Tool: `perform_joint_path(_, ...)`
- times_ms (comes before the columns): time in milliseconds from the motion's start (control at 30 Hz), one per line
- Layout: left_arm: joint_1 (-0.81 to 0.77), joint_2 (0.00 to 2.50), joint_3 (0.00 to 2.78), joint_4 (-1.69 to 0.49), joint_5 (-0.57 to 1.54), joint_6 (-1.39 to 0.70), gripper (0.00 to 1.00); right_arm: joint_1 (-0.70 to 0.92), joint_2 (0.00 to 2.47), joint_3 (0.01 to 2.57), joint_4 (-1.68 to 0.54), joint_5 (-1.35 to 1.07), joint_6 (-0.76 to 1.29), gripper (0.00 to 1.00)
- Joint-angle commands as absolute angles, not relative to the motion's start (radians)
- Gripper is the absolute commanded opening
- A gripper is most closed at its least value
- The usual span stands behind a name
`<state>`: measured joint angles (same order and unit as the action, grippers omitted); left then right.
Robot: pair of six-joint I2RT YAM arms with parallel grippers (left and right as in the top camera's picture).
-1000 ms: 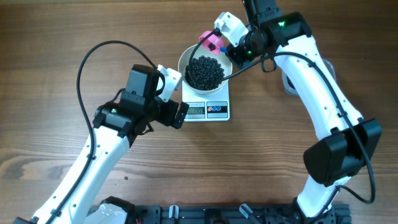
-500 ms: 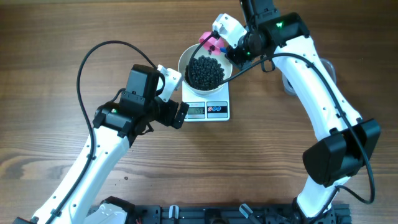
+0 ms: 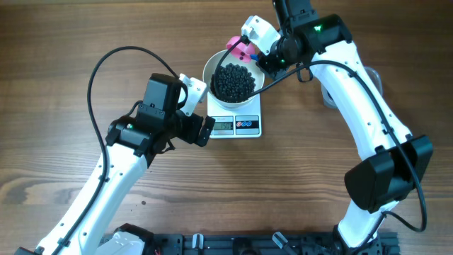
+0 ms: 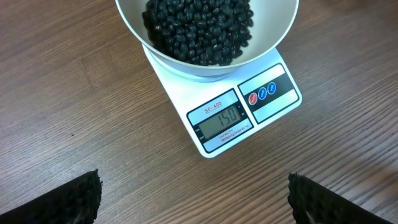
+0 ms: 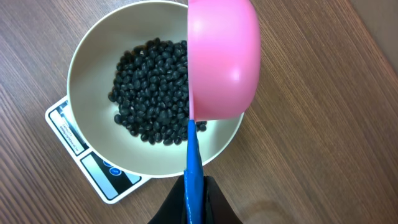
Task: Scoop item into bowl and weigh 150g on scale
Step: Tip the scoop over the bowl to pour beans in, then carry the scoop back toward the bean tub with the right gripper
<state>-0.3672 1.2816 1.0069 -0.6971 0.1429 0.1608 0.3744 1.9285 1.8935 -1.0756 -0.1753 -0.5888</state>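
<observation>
Count: we're looking at one bowl [image 3: 209,68], one scale [image 3: 248,132], one scoop [image 3: 241,48], one clear tub [image 3: 374,76] and two arms working over a wooden table [image 3: 71,42].
Bowl: it's sitting right on the scale, covering the far part of the platform and overhanging it on the left and right.
Beads: a heap of glossy black beads [image 3: 233,81] is lying in the bowl, piled over the bottom with white wall showing all round.
Scale: it's resting at the middle of the table, display [image 4: 219,122] facing the near side and showing 150.
Buttons: small round red and blue ones are sitting just right of the display.
Scoop: pink cup, blue handle [image 5: 194,168]. It's hanging at the far right rim of the bowl, tipped on its side with the rounded back turned to the wrist camera. Its inside is partly showing.
Right gripper [image 5: 198,193]: the fingers are pressing together on the blue handle, pinching it from the near end.
Left gripper [image 4: 194,186]: the fingers are standing spread wide, holding nothing, hovering just left and near of the scale, apart from it.
Tub: it's peeking out at the far right, mostly hidden behind the right arm. Its contents cannot be told.
</observation>
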Motion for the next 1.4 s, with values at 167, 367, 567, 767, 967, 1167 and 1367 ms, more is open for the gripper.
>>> perform_joint_path(167, -0.361, 1.270, 1.000, -0.697, 0.137, 0.173, 1.00, 0.379, 1.940, 1.916, -1.076, -0.197, -0.591, 0.04)
perform_joint_path(367, -0.361, 1.270, 1.000, -0.697, 0.137, 0.173, 1.00, 0.379, 1.940, 1.916, -1.077, -0.206, -0.590, 0.04)
perform_joint_path(567, -0.361, 1.270, 1.000, -0.697, 0.137, 0.173, 1.00, 0.360, 1.940, 1.916, -1.082, -0.271, -0.548, 0.04)
perform_joint_path(767, -0.361, 1.270, 1.000, -0.697, 0.137, 0.173, 1.00, 0.247, 1.940, 1.917, -1.085, -0.533, -0.491, 0.04)
perform_joint_path(967, -0.361, 1.270, 1.000, -0.697, 0.137, 0.173, 1.00, 0.150, 1.940, 1.917, -1.086, -0.703, -0.462, 0.04)
perform_joint_path(1167, -0.361, 1.270, 1.000, -0.697, 0.137, 0.173, 1.00, 0.041, 1.940, 1.917, -1.080, -0.870, -0.409, 0.04)
perform_joint_path(1367, -0.361, 1.270, 1.000, -0.697, 0.137, 0.173, 1.00, -0.046, 1.940, 1.917, -1.073, -1.000, -0.354, 0.04)
